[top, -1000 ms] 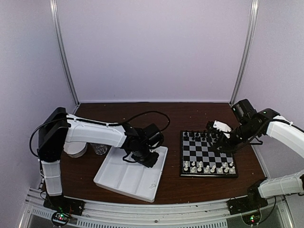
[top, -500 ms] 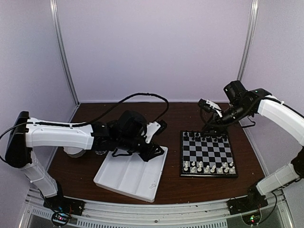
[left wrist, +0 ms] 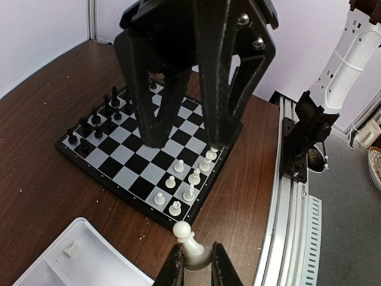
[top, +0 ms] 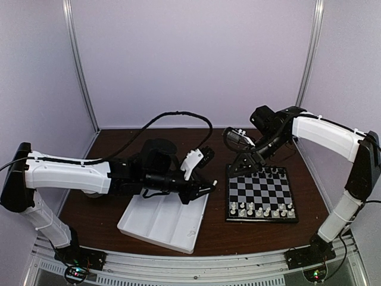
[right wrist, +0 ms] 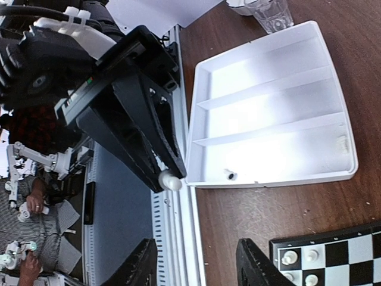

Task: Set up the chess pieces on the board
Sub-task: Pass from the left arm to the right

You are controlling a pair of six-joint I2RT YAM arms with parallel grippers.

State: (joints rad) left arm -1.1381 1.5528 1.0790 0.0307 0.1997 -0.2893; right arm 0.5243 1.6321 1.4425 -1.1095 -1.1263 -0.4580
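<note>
The left hand [left wrist: 193,262] is closed almost all the way on a small white plastic pawn [left wrist: 189,247]. Its two slim, dark fingers [left wrist: 172,271] pinch the flared round base, and the ball-shaped head stands upright above them. The pawn is held in the air, just off the board-side edge of a white, smooth-walled plastic tray with three long compartments [right wrist: 268,101], and it is apart from the board. One tiny white piece [right wrist: 229,174] lies in the tray's compartment nearest the board.

The right hand [left wrist: 184,142] stands partly open with nothing between its fingers [left wrist: 219,89]. These are matt black, broad at the top, and taper to blunt tips pointing downward. The hand hangs raised over the tray-side part of the flat square chessboard [left wrist: 128,158], whose glossy black and grey-white checks sit inside a thin black rim.

A cluster of white chessmen [left wrist: 194,177] stands in the rows at the board's near end. A group of black chessmen [left wrist: 95,116] stands in the rows at the far end. The middle squares are bare.

The board and tray lie side by side on a dark brown wood-grain surface [left wrist: 36,155] speckled with pale crumbs. A clear ribbed glass tumbler [right wrist: 274,15] stands past the tray's far side from the board.
</note>
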